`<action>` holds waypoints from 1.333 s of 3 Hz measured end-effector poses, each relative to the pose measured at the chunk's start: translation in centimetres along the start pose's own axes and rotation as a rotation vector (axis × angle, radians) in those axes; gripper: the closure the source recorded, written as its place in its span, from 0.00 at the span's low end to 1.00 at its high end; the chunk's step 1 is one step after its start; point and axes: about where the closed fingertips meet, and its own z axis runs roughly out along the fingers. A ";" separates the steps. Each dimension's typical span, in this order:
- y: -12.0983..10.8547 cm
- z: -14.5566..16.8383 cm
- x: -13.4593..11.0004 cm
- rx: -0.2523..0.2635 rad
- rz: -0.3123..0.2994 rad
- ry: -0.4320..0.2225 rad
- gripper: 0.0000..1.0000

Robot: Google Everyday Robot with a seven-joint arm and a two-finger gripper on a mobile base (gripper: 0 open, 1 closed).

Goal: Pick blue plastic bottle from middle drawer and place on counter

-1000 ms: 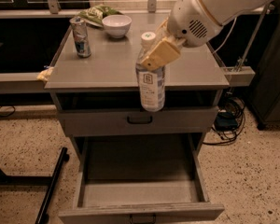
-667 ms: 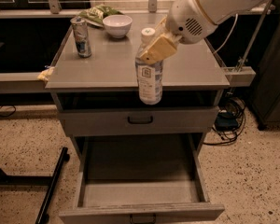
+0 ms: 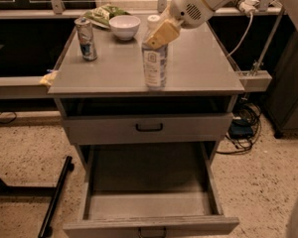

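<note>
My gripper (image 3: 160, 34) is shut on the upper part of the blue plastic bottle (image 3: 154, 63), a clear bottle with a white cap and pale patterned label. The bottle hangs upright over the front middle of the counter (image 3: 109, 71), its base level with the front edge; I cannot tell whether it touches the top. My white arm reaches in from the upper right. The middle drawer (image 3: 149, 202) is pulled wide open below, and its flat grey floor holds nothing.
A silver-blue drink can (image 3: 86, 38) stands at the counter's back left. A white bowl (image 3: 124, 27) and a green bag (image 3: 103, 13) lie behind it. The upper drawer (image 3: 149, 128) with a black handle is closed. Cables lie on the floor at right.
The gripper has carried the bottle back, from in front of the upper drawer to over the counter's front edge.
</note>
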 end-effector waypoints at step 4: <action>-6.4 3.2 -0.1 -0.039 0.097 -0.052 1.00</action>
